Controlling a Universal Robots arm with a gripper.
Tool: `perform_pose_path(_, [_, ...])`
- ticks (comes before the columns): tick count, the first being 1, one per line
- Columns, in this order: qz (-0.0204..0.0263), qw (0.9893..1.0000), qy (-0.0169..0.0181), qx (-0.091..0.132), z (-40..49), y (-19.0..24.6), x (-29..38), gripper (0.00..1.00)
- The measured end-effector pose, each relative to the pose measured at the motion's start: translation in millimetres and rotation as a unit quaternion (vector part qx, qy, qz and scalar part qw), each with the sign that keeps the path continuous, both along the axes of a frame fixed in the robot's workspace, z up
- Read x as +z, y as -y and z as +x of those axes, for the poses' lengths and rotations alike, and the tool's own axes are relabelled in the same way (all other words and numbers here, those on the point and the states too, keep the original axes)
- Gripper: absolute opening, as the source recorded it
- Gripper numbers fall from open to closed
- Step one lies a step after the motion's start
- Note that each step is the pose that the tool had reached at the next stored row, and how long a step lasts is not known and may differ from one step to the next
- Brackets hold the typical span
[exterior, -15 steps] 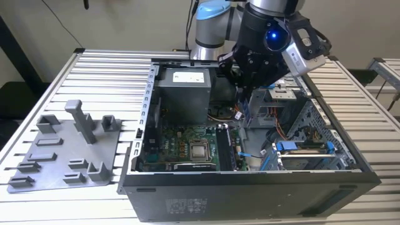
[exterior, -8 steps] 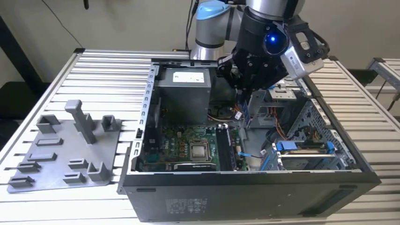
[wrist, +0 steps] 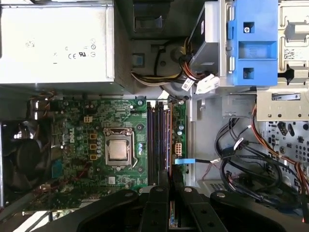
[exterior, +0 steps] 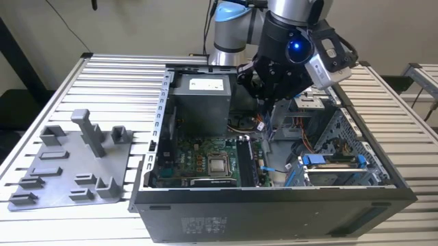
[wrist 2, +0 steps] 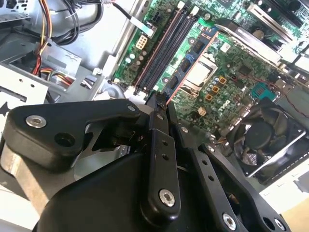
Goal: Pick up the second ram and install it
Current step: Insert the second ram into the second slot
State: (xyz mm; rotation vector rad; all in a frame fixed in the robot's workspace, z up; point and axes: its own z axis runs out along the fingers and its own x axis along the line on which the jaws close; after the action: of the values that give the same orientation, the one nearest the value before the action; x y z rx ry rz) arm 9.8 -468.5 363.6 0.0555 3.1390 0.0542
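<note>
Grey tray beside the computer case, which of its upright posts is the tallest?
The slim post with the wider cap, near the tray's far edge; it rises well above the squat blocks around it.

Silver tubular arm [exterior: 294, 10] with pale blue joint cap [exterior: 231, 13], top centre of the exterior view. Black wrist housing [exterior: 280, 56], glowing blue light [exterior: 296, 46], grey box camera [exterior: 330, 60] alongside. In the second wrist view, matte black bar-linked gripper [wrist 2: 157, 104], silver socket screws [wrist 2: 166, 197].
</note>
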Motion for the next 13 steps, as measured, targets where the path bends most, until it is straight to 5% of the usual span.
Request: perform_pose_path(13, [0.0,1.0,0.0,0.001,-1.1,-0.4,-10.9,0.14])
